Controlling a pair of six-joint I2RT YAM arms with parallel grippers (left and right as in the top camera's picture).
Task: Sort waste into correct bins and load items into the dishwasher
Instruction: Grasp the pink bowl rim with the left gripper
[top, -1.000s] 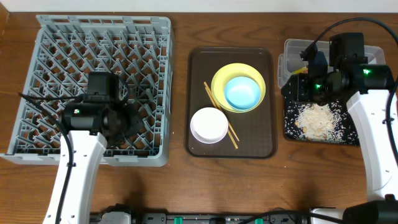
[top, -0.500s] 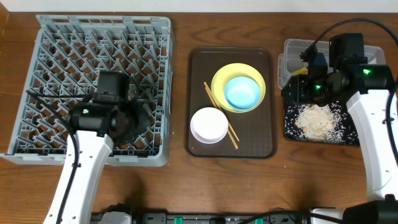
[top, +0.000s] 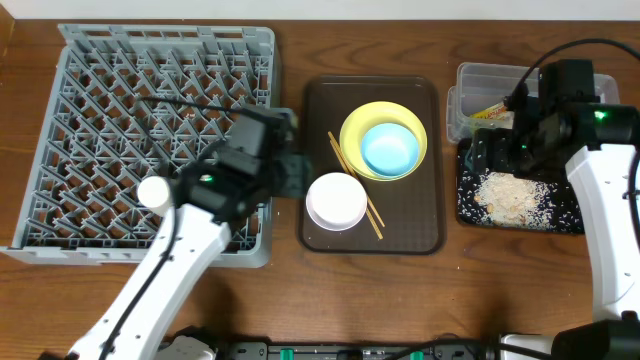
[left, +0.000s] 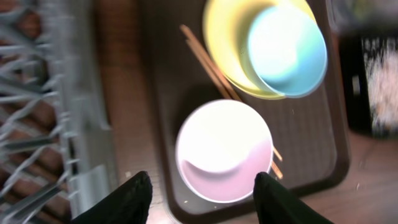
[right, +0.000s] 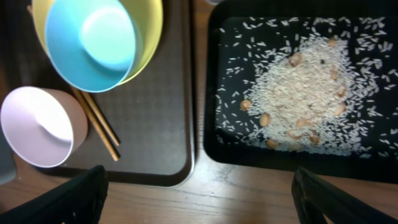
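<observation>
The left end effector (left: 202, 186) hangs released and empty, its two fingers spread to either side of the pinkish-white bowl (left: 224, 152) directly beneath. That stance reads as lining up to take the bowl by its rim for the trip to the rack. The bowl is glossy, round and upright at the near end of the brown serving tray (left: 311, 143), and it rests beside the thin wooden chopsticks (left: 208, 62), which may shift when it is lifted. Just beyond, the light blue bowl (left: 286, 50) sits nested in the round yellow bowl (left: 227, 43), stacked as used dishes, so the blue bowl probably has to come out first. To the left, the big grey dish rack (top: 100, 100) lies on the bench (top: 290, 300) just beside the tray. A small white round thing among its pegs, likely the cup (top: 153, 192), suggests loading is under way. Farther right, the right end effector (right: 199, 186) is also released wide and carries nothing, poised above the near edge of the black tray (right: 214, 149). The rice scraps (right: 298, 81) lie heaped in that tray, and the yellow-green wrapper (top: 490, 110) sits in the clear tub (top: 480, 75) behind it, so the waste looks sorted.
</observation>
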